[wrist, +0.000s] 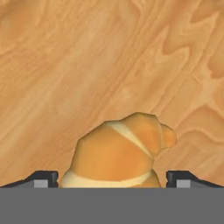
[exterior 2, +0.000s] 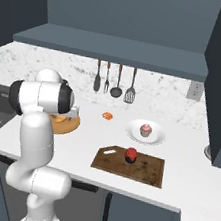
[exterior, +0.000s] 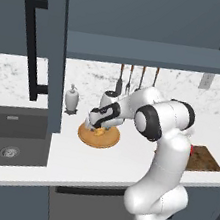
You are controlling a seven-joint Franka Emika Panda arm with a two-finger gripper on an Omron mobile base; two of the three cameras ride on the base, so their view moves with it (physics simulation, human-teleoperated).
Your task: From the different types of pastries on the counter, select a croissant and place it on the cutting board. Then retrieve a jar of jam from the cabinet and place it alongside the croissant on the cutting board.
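My gripper (exterior: 96,125) hangs low over the round tan wooden plate (exterior: 108,138), left of the board. In the hand view the golden-brown croissant (wrist: 118,155) lies on the plate's wood grain between my two fingertips (wrist: 43,178), which stand apart on either side of it; the gripper (wrist: 111,179) is open. The dark brown cutting board (exterior 2: 145,173) lies at the counter's front right, and the dark-red jar of jam (exterior 2: 131,154) stands on it. The pink cupcake (exterior 2: 146,130) sits on a white plate and the orange glazed piece (exterior 2: 107,115) on the counter (exterior 2: 82,143).
The cabinet door (exterior: 42,45) with its black bar handle hangs open over the dark sink (exterior: 5,140). A soap dispenser (exterior: 71,99) stands behind the tan plate. Utensils (exterior 2: 114,83) hang on the back wall under the cabinet shelf (exterior 2: 112,49).
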